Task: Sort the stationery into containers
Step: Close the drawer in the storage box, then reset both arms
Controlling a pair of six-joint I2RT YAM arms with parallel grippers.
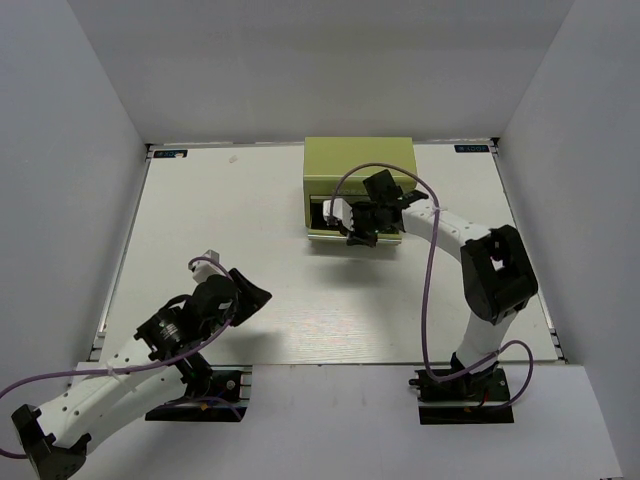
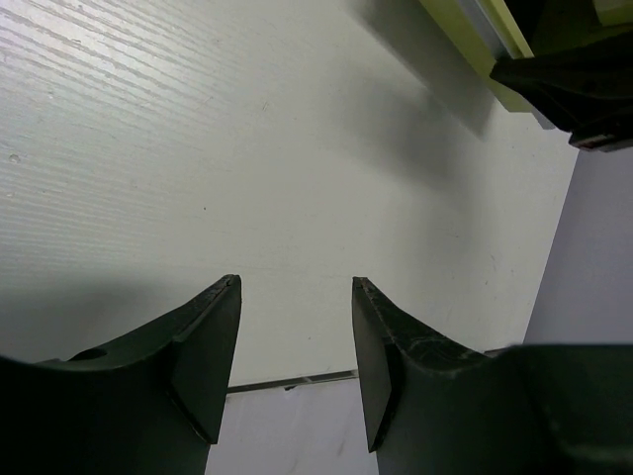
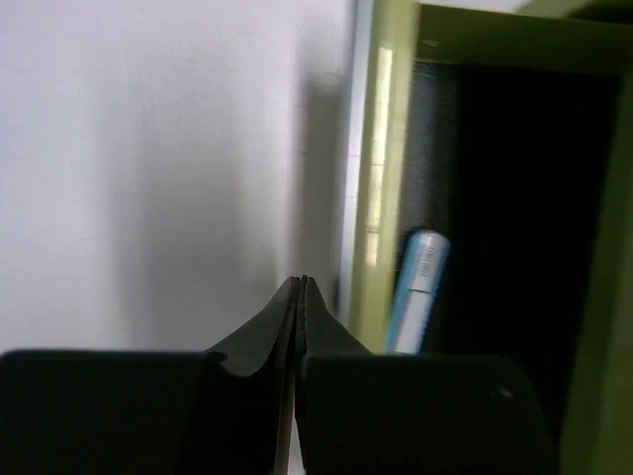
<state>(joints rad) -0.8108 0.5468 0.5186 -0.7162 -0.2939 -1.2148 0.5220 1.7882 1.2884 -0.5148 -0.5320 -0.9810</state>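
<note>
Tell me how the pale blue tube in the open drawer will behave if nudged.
Round and slim, the tube would probably roll. It looks light, so it likely shifts easily. The drawer wall should stop it.

We see a white table boxed in by three plain white walls: a left wall, a back wall and a right wall. Two small dark tags sit at its far corners. Ahead of the left fingers the tabletop shows fine wood grain. To the left of the right fingers it reads plain white. The light is soft, and the shadows are faint and grey.
</note>
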